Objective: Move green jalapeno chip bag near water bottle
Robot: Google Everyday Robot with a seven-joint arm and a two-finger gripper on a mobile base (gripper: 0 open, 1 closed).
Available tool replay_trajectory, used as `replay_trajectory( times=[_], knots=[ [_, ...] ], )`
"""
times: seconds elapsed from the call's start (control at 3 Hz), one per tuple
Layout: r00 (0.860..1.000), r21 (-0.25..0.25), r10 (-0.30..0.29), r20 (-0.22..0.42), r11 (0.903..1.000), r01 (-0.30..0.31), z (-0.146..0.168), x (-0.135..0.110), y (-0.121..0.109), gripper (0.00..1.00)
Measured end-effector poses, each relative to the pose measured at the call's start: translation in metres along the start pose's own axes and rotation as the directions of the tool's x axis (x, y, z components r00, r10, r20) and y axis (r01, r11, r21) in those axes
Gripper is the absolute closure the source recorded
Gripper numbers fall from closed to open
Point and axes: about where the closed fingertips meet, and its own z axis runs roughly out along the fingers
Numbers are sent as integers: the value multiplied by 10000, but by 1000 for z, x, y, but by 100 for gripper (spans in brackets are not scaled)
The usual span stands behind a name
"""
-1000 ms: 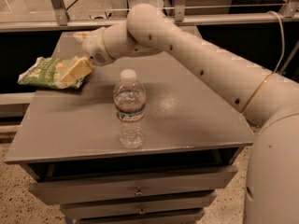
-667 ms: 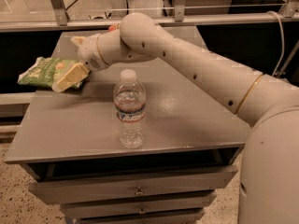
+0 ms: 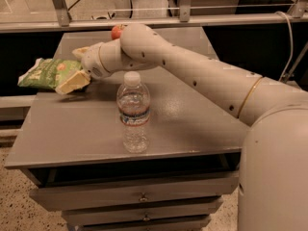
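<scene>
The green jalapeno chip bag lies flat at the far left edge of the grey table, partly overhanging it. My gripper is at the bag's right end, with one cream finger in front of the bag and the other behind it, jaws apart. The water bottle stands upright near the table's middle front, clear with a white cap. It is to the right of the bag, in front of my forearm, and apart from the bag.
A red round object sits at the table's back, partly hidden behind my arm. My arm crosses the table from the right. Drawers are below the tabletop. A metal rail runs behind.
My gripper has moved left and lower, onto the bag's right end. The bag and the bottle have not moved.
</scene>
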Motion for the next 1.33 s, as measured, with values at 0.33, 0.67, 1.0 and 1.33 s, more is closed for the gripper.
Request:
replay_trajectory(
  times=[0.33,0.67,1.0,1.33],
  knots=[
    [9999,61,9,-148,10000,-8,1,8,0,43],
    [9994,113,79,-327,9999,-75,-1,18,2,67],
    [9994,348,-7,-354,9994,19,-19,17,-3,90],
    [9986,766,-298,-435,9965,331,-63,10,-13,100]
  ],
)
